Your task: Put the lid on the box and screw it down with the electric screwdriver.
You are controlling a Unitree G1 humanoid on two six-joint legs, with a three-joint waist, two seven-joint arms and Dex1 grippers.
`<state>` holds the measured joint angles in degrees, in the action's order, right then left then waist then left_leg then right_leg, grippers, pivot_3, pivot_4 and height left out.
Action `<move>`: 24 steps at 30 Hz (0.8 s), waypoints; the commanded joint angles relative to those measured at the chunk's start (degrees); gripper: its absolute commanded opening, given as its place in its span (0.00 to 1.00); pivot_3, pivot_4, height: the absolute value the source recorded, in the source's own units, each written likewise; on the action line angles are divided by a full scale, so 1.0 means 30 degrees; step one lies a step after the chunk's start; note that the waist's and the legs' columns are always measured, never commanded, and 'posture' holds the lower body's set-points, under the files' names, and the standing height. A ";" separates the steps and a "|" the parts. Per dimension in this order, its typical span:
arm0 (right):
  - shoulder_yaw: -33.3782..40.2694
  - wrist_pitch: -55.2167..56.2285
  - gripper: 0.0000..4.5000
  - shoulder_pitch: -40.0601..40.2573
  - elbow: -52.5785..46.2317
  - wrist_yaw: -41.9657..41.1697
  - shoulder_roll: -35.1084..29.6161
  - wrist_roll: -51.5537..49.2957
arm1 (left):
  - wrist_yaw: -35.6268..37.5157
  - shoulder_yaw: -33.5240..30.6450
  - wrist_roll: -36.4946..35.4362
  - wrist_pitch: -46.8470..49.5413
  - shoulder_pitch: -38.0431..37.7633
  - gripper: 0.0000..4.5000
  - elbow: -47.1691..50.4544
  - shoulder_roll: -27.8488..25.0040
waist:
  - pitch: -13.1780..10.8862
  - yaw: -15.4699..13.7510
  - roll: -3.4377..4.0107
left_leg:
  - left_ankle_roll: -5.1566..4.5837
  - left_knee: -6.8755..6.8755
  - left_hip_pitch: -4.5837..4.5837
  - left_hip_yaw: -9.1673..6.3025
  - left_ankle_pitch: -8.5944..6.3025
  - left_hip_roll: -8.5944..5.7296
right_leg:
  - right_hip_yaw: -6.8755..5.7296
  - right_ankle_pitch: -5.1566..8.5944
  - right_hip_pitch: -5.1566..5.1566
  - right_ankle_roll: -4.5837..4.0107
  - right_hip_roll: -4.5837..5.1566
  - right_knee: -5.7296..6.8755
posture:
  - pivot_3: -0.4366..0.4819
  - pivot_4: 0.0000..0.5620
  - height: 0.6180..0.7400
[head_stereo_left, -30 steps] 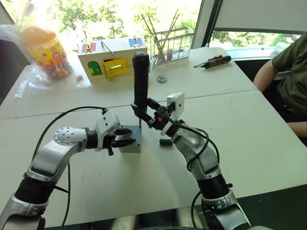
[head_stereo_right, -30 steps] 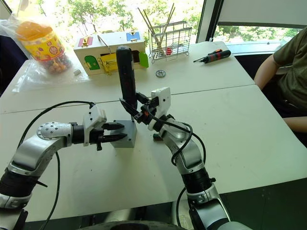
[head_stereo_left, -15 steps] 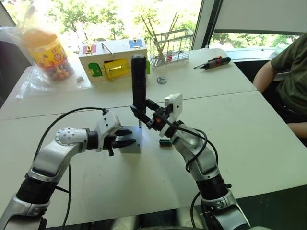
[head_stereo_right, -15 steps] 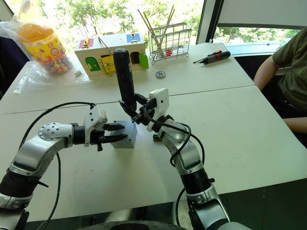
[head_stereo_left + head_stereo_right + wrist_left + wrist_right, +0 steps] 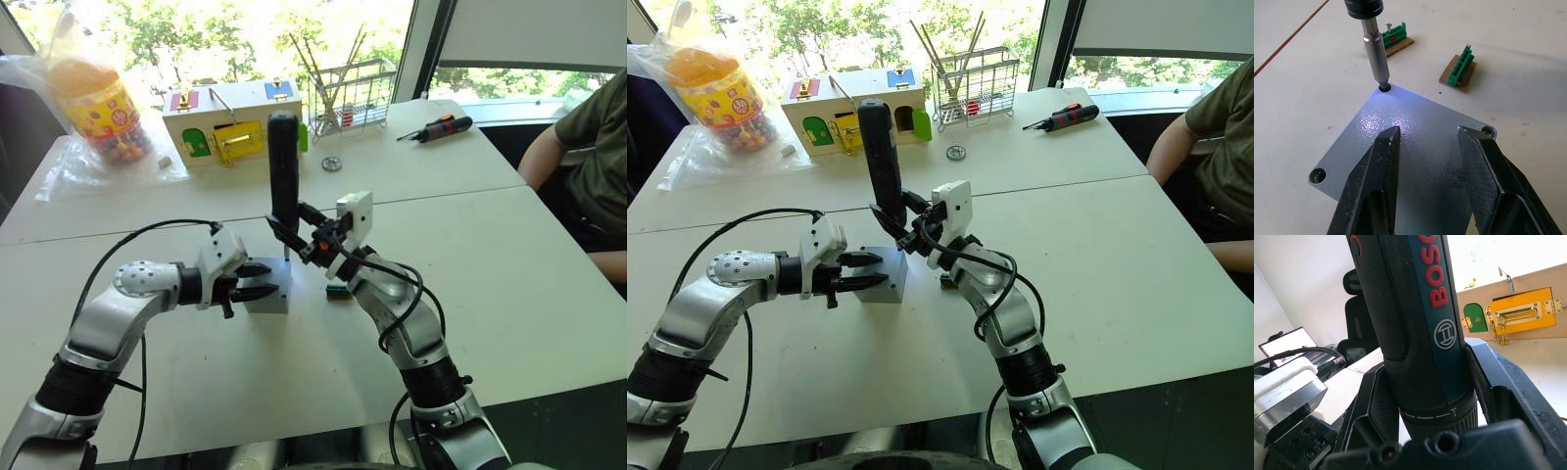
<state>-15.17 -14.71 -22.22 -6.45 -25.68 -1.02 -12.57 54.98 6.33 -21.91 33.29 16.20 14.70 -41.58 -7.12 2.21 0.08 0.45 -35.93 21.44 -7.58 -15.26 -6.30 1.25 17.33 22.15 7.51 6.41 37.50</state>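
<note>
The grey box (image 5: 270, 296) sits mid-table with the flat grey lid (image 5: 1415, 147) lying on top of it, corner holes showing. The black electric screwdriver (image 5: 284, 166) stands upright, its metal bit (image 5: 1376, 54) set in the lid's far corner hole and its light glowing blue on the lid. My right gripper (image 5: 294, 231) is shut on the electric screwdriver's lower body (image 5: 1420, 333). From the left, my left gripper (image 5: 1425, 132) reaches over the lid, open, with its two black fingers (image 5: 257, 279) spread just above the lid's surface.
Two small green terminal blocks (image 5: 1458, 70) lie just right of the box. At the back stand a wooden house-shaped box (image 5: 230, 122), a wire rack (image 5: 351, 88), a candy jar (image 5: 98, 103) and a hand screwdriver (image 5: 438, 125). A person's arm (image 5: 549, 147) is at the right.
</note>
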 commanded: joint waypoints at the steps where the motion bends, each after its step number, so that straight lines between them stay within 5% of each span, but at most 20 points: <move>1: -0.0308 -0.0961 0.38 0.0608 0.1053 -0.0060 -0.0100 0.0172 | -0.0014 0.0533 0.0343 0.0255 -0.0175 0.42 -0.0356 0.0076 | 0.0001 -0.0006 0.0002 | 0.0000 0.0002 0.0000 0.0000 0.0000 0.0001 | 0.0000 0.0000 0.0000 0.0000 0.0000 -0.0003 | 0.48 0.27 1.00; 11: 0.4033 -0.6025 0.38 -0.3174 -0.5446 0.0825 -0.0905 -0.4941 | -0.0087 0.0631 0.0423 -0.0034 -0.0208 0.42 -0.0797 0.0562 | -0.0084 -0.0408 0.0063 | 0.0008 -0.0011 0.0128 0.0000 0.0005 0.0006 | -0.0001 -0.0001 0.0085 0.0000 0.0001 -0.0062 | 0.48 0.27 1.00; 17: 0.8024 -1.0263 0.38 -0.6266 -0.5270 0.3655 -0.1969 -0.8181 | -0.0241 -0.0291 -0.0875 0.0647 0.0526 0.42 -0.0835 0.1599 | -0.0088 -0.0501 0.0066 | 0.0136 -0.0056 0.0275 -0.0020 0.0082 0.0006 | -0.0018 -0.0004 0.0181 0.0000 0.0021 -0.0063 | 0.48 0.27 1.00; 19: 0.8484 -1.3251 0.38 -0.7483 -0.4360 0.5124 -0.3392 -0.7666 | -0.0563 -0.0941 -0.1693 0.1130 0.1303 0.42 -0.0732 0.2152 | -0.0101 -0.0510 0.0060 | 0.0102 -0.0057 0.0279 -0.0020 0.0063 0.0005 | -0.0018 -0.0004 0.0177 0.0000 0.0028 -0.0059 | 0.48 0.27 1.00; 24: 1.0261 -2.0824 0.38 -0.9675 -0.2422 0.3566 -0.8628 -0.9812 | 0.0073 -0.0657 -0.2531 0.2016 0.3403 0.42 0.0426 0.2079 | -0.0253 -0.0462 0.0021 | 0.0161 -0.0092 0.0482 -0.0039 0.0104 -0.0004 | -0.0047 -0.0007 0.0273 -0.0003 0.0037 -0.0050 | 0.48 0.27 1.00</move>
<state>11.68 -69.93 -46.70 -13.01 -13.29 -23.86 -38.54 53.55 4.65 -28.47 39.60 25.13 12.82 -34.19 -7.88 0.82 0.14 0.94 -36.33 23.26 -7.65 -14.93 -6.32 1.12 17.30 23.30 7.51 6.56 37.38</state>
